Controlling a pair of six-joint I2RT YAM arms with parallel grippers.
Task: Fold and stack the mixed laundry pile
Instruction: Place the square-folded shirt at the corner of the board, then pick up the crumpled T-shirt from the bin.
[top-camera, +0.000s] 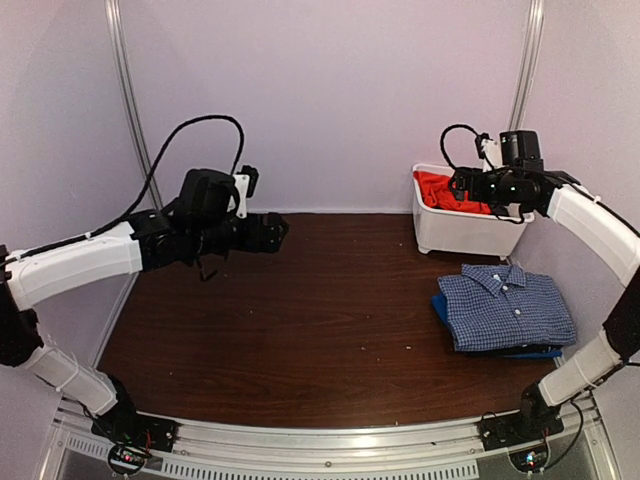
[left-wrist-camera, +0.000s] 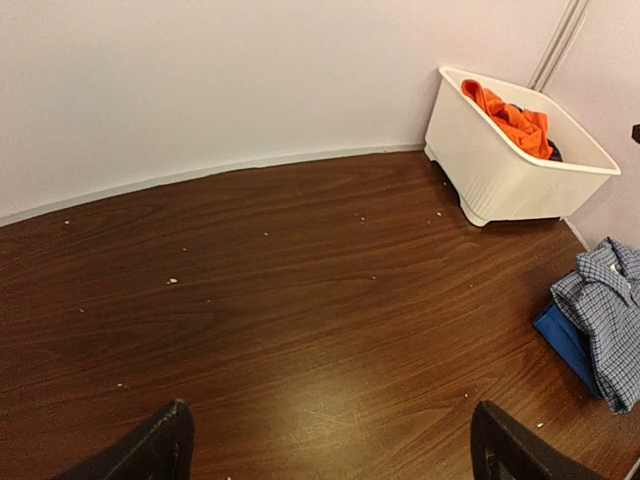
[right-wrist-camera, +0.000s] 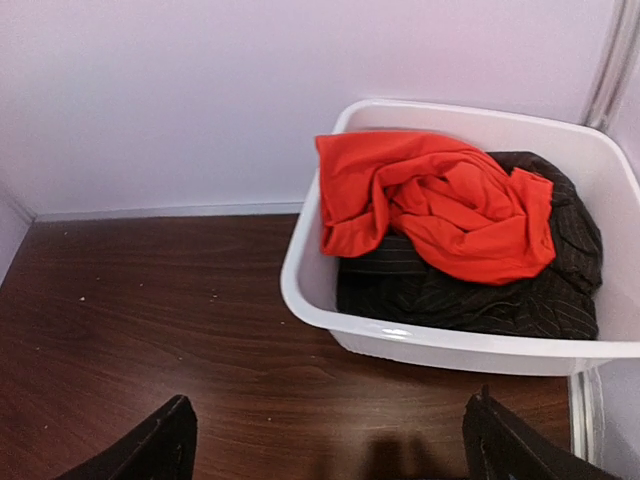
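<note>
We see the left arm (top-camera: 70, 265) and the right arm (top-camera: 600, 225) built alike, with glossy white shells over the long links and black housings at the joints. A thin black cable (top-camera: 195, 130) arches off the left wrist and a shorter cable (top-camera: 452, 135) curls off the right, each by a small white bracket. The left gripper (top-camera: 280, 228) and right gripper (top-camera: 458, 184) are black with dark, wedge-shaped fingers (left-wrist-camera: 150, 450), and the black bases (top-camera: 130, 440) show tiny lights

**No readable writing in view**

Standing here, I can make out no text. The white tub (right-wrist-camera: 330, 300), the blue-and-white checked shirt (top-camera: 505, 305) and the orange T-shirt (right-wrist-camera: 440, 205) show no label, brand, number or sign that can be read.
</note>
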